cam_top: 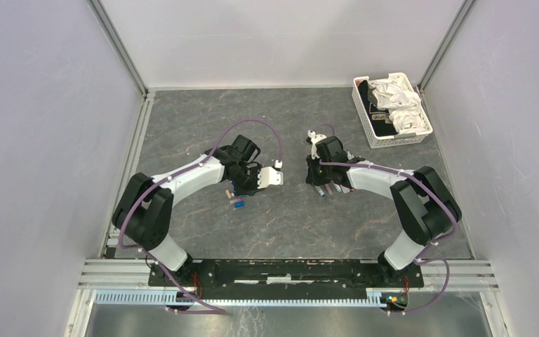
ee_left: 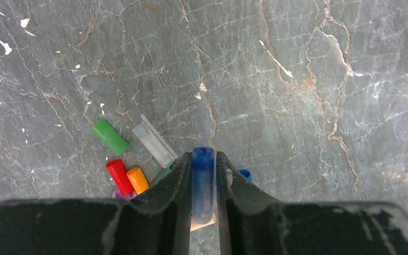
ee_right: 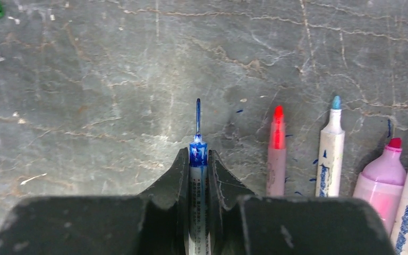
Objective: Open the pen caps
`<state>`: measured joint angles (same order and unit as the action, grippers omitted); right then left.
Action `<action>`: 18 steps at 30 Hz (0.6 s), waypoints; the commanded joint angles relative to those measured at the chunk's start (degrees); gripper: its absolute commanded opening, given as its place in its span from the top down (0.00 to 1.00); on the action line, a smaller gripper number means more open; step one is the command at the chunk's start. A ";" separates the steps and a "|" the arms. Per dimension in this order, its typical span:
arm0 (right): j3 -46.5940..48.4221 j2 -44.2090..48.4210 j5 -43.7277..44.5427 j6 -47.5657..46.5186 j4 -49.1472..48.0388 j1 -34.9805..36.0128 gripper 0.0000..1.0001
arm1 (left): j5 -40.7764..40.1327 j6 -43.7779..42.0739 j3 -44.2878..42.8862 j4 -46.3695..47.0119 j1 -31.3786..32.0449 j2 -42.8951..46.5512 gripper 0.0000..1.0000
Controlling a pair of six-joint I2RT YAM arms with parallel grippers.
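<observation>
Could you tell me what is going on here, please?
The left gripper pinches a translucent blue plastic cap; the right gripper grips a slim white pen, its blue tip bared. A green cap, a red cap and an orange cap lie loose near the left gripper; other uncapped pens lie beside the right.

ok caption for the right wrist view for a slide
right gripper shut on an uncapped blue pen, more uncapped pens lying alongside

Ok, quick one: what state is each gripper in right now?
Left gripper: closed on a blue cap.
Right gripper: closed on an uncapped blue pen, tip exposed.
</observation>
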<state>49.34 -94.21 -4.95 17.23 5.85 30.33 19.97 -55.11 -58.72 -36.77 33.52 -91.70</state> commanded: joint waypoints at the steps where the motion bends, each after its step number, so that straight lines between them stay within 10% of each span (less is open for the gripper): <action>1: 0.48 -1.12 4.59 -1.10 -4.11 0.14 0.83 | 0.88 3.81 1.08 4.91 0.27 -1.36 0.70; 14: -0.44 -0.46 6.49 -2.63 -4.46 0.40 0.68 | 2.97 6.72 -3.59 2.82 -0.07 0.29 0.45; 18: -0.03 1.81 6.33 -2.55 -3.70 0.58 0.65 | 2.75 9.74 -9.09 -0.25 -0.91 2.79 0.01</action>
<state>48.71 -95.42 0.03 15.29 2.87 30.39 20.32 -50.70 -61.12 -35.05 33.43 -93.10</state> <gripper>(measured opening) 0.333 0.877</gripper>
